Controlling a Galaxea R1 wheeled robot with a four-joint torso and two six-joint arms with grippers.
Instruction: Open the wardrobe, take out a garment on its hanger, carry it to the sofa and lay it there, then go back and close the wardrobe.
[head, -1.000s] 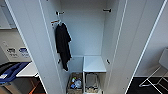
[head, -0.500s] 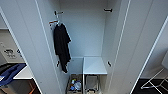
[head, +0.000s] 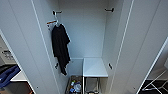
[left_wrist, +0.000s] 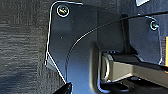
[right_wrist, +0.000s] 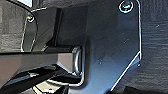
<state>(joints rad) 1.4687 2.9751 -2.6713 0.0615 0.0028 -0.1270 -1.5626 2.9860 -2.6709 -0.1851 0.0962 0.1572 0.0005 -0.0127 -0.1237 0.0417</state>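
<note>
Wardrobe (head: 95, 32): white, standing open in the head view, both full-height doors swinging outward, the left door (head: 22, 50) and the right door (head: 140, 50) flanking the opening and narrowing the approach on either side. Interior: a black t-shirt (head: 60, 47) is hanging at the left side from a hook near the top, its hem reaching down toward the lower compartment; the middle and right of the hanging space are standing open, with bare white back wall showing. A dark bracket (head: 109, 10) is sitting on the upper right inner wall. A white shelf (head: 94, 67) is occupying the lower right, its front edge running level; beneath and beside it, small mixed items (head: 75, 86) are lying in woven baskets, too blurred to identify. Outside the left door, a blue object (head: 8, 75) and a pale surface are showing low at the edge; outside the right door, thin pale chair legs (head: 156, 83) are crossing over dark floor. The maroon garment cannot be made out among the contents. Grippers: the wrist views are looking down over dark carpet (left_wrist: 22, 45) past the robot's own plate; whether either gripper is wide or narrow I cannot tell.
</note>
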